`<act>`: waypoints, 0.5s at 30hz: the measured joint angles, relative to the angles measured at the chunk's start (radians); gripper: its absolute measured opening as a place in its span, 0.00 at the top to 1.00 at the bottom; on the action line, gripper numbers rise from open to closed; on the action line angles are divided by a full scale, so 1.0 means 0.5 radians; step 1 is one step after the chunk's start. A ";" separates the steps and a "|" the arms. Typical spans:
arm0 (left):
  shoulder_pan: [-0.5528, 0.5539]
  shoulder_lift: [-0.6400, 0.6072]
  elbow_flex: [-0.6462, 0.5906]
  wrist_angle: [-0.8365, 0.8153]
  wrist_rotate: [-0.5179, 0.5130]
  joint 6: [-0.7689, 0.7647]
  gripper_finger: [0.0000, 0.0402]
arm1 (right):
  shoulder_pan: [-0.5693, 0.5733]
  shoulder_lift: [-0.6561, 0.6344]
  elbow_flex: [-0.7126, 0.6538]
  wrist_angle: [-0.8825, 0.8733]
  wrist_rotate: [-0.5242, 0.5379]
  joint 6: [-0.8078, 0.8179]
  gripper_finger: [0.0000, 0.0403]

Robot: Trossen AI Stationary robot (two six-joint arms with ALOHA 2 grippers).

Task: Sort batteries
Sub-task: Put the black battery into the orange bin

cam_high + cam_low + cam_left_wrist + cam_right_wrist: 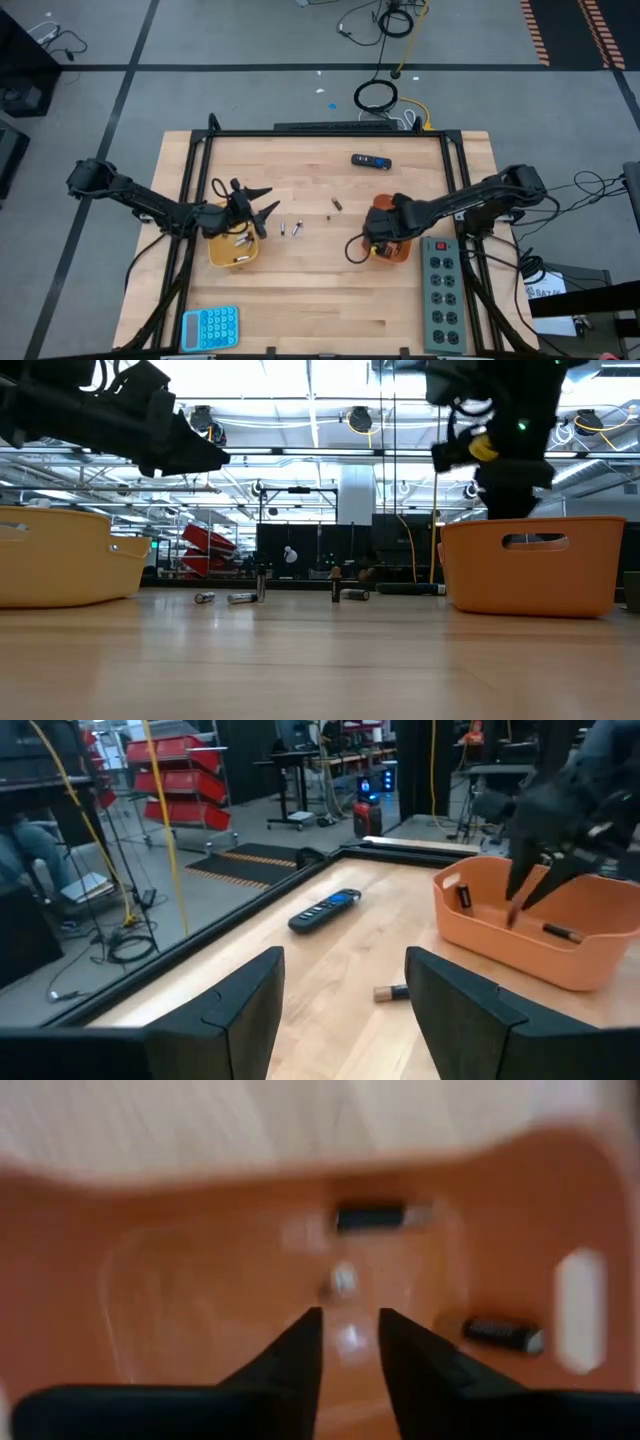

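Right gripper (350, 1342) inside orange tray (398, 252), fingers slightly parted, empty; wall strike risk on exit. Left gripper (252, 203) spread, 9 o'clock.

Blue calculator (210, 327), power strip (441, 291), remote (371, 160) on table.

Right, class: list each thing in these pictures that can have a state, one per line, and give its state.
Left gripper: jaws open, empty, above the table beside the yellow tray.
Right gripper: jaws slightly apart, empty, inside the orange tray.
Yellow tray: upright, holds batteries.
Orange tray: upright, holds dark batteries.
Loose batteries: some lying, some standing on the table.
Remote: lying flat.
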 joint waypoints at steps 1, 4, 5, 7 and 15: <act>0.009 0.000 0.000 0.000 0.012 0.001 0.46 | -0.001 0.005 -0.026 -0.002 -0.046 0.018 0.76; 0.025 0.000 0.000 0.000 0.038 0.044 0.46 | -0.003 0.011 -0.049 -0.007 -0.121 0.058 0.66; 0.031 0.000 0.000 -0.001 0.051 0.051 0.46 | -0.003 0.006 -0.038 -0.024 -0.122 0.063 0.63; 0.031 0.000 0.000 -0.006 0.059 0.053 0.46 | -0.009 -0.005 0.014 -0.059 -0.116 0.050 0.58; 0.030 0.000 0.000 -0.010 0.211 0.055 0.46 | -0.260 -0.018 0.329 0.221 -0.129 -0.401 0.57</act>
